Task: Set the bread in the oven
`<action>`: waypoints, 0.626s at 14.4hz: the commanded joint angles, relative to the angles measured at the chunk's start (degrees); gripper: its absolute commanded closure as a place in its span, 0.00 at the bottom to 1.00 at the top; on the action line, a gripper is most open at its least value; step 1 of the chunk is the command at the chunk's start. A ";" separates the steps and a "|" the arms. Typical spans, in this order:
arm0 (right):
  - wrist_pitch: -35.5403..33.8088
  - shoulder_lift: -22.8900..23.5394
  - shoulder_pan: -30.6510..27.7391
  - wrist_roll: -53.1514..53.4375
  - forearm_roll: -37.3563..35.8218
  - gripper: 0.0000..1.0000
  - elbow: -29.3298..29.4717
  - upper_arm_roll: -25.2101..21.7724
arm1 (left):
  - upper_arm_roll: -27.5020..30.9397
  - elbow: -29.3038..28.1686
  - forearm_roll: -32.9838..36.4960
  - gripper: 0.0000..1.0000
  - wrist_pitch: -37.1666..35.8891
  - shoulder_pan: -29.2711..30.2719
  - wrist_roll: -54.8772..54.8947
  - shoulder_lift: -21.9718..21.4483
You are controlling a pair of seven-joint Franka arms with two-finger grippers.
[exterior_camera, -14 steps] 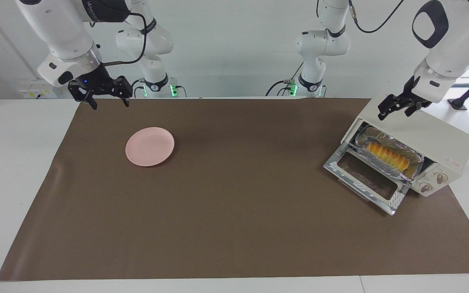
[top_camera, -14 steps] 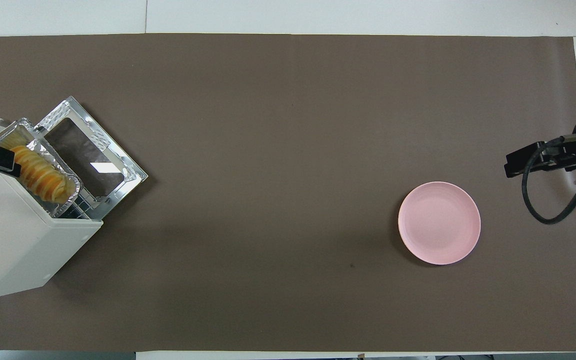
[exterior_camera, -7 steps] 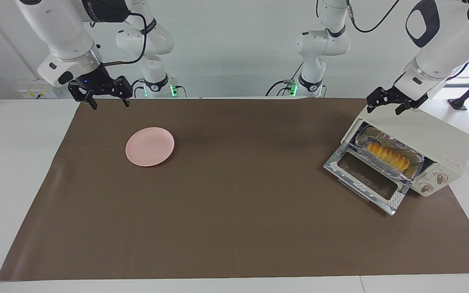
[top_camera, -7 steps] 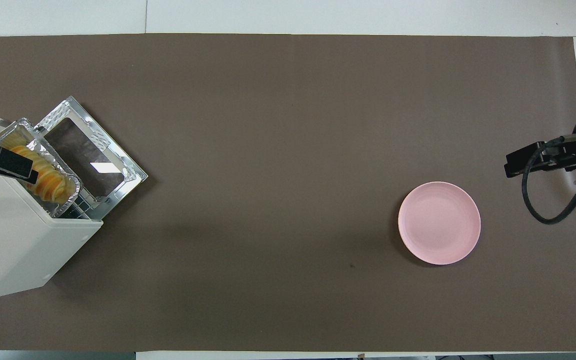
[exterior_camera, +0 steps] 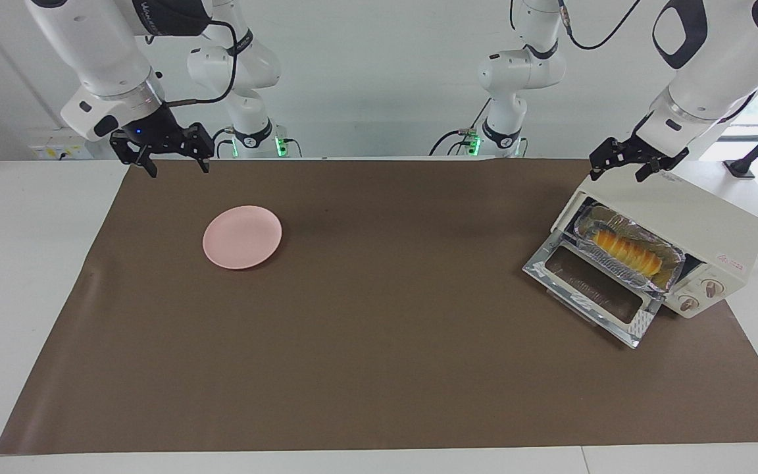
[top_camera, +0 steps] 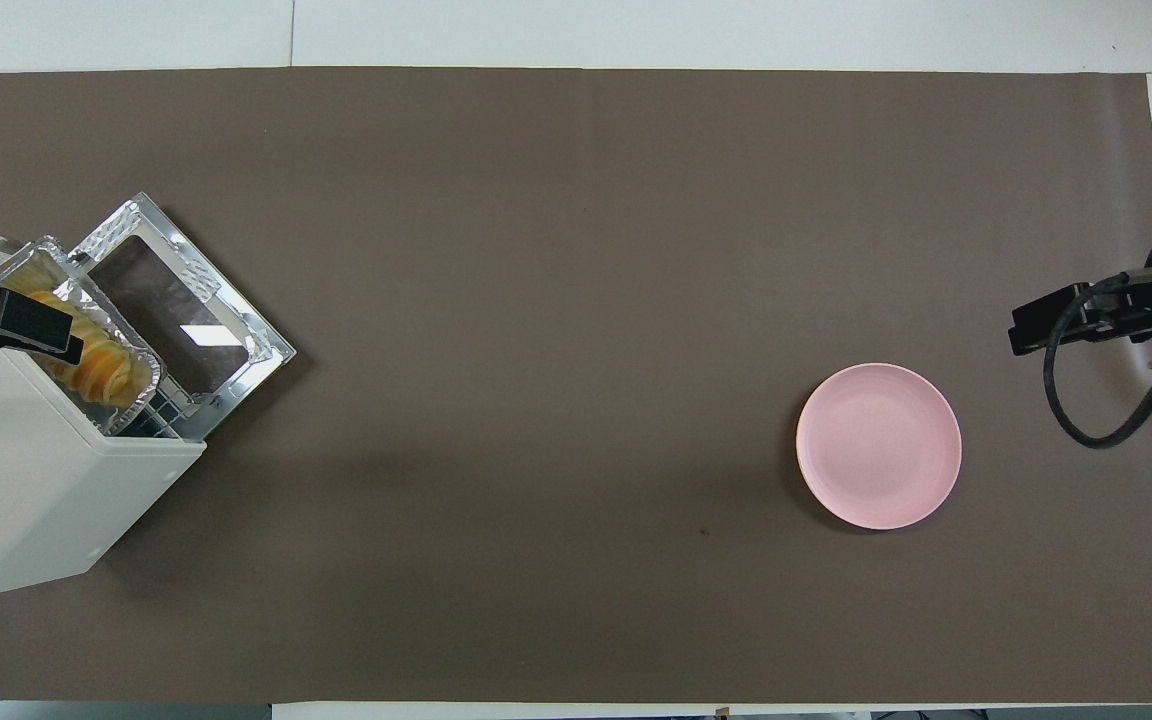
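Bread point(exterior_camera: 626, 251) sits in the foil tray point(exterior_camera: 672, 271), and the tray rests on the rack at the mouth of the oven point(exterior_camera: 701, 220), toward the left arm's end of the bench point(exterior_camera: 379, 395); the tray looks to be in, its front lip stopping short of the dropped-down door point(exterior_camera: 589, 293). Left claw point(exterior_camera: 626, 164) hangs over the oven's top corner nearest the robots, fingers spread, holding nothing. Right claw point(exterior_camera: 170, 158) waits over the mat edge near the pink plate point(exterior_camera: 242, 237), also spread & empty. Step in hand, as I read it: shut the door. To do it well: come down in front of the opening, not thru the oven top; if the tray needs a nudge, push on its front rim w/ a flat finger, straight along the rack, slow, since foil crumples easily & a skewed push could jam it vs. the side wall. Don't press the bread itself. Check the lip clears the door frame before swinging the door up from its free edge. Count: 1 bread, 1 foil tray, 1 oven w/ 2 knobs point(exterior_camera: 698, 296), 1 plate, 2 claws.
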 commanded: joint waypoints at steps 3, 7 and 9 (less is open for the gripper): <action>-0.23 -1.07 -1.12 -1.00 0.60 0.00 -0.96 0.64 | -0.45 -1.72 -0.73 0.00 -0.38 0.05 -2.74 -2.06; -0.23 -1.07 -1.12 -1.00 0.60 0.00 -0.96 0.64 | -0.37 -0.67 -0.65 0.00 -0.02 -0.57 -5.44 -1.45; -0.23 -1.07 -1.12 -1.00 0.51 0.00 -0.96 0.64 | -0.54 -0.05 -0.65 0.00 1.55 -0.92 -7.74 -1.18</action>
